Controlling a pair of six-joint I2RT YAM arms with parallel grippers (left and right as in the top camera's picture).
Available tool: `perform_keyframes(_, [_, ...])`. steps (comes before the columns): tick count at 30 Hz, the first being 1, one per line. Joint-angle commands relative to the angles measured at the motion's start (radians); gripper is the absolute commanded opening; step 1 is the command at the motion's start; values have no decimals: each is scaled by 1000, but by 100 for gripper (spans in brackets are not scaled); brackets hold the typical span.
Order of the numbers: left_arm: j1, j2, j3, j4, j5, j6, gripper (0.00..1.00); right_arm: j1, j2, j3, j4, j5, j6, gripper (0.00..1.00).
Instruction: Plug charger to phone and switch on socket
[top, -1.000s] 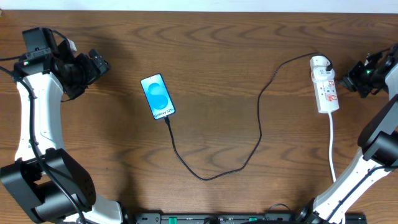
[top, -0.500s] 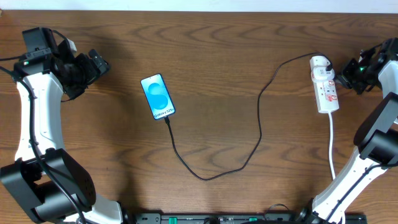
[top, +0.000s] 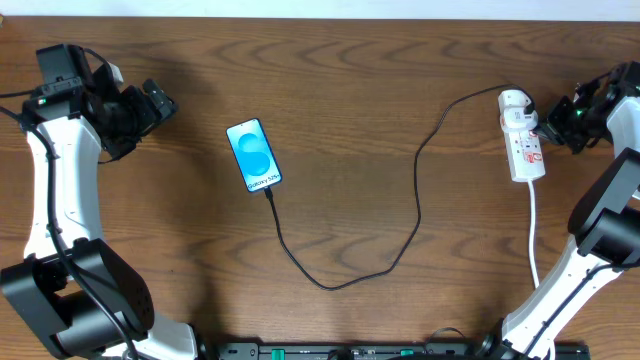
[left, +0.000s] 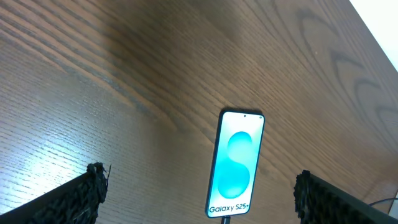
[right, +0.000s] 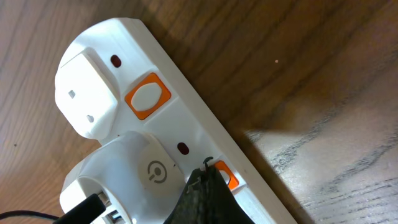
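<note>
The phone (top: 254, 155) lies on the table with its blue screen lit, also in the left wrist view (left: 236, 165). The black charger cable (top: 340, 283) runs from the phone's lower end (top: 268, 192) in a loop up to the white socket strip (top: 523, 135). My left gripper (top: 150, 105) is open and empty, left of the phone. My right gripper (top: 560, 115) is shut, its fingertips (right: 207, 171) touching the strip at an orange switch (right: 225, 177). A white adapter (right: 149, 177) sits plugged in the strip; a second orange switch (right: 147, 96) shows beside it.
The strip's white cord (top: 534, 235) runs down toward the table's front edge. The wooden table (top: 380, 80) stretches between the phone and the strip.
My right gripper has moved left, from off the strip's right side onto the strip. The left arm, phone and cable have not moved.
</note>
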Motion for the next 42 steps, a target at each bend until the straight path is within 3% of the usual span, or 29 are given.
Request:
perform_keyframes(1, [0,-10,-2,-3,-17,13,98,18,-25,-14,-8,-21,-21,1])
perform_keyframes(25, [0,-10,-2,-3,-17,13,98,116,-25,-23,-56,69,-100,1])
perform_keyframes(42, [0,-10,-2,-3,-17,13,98,116,-25,-23,-44,31,-425,1])
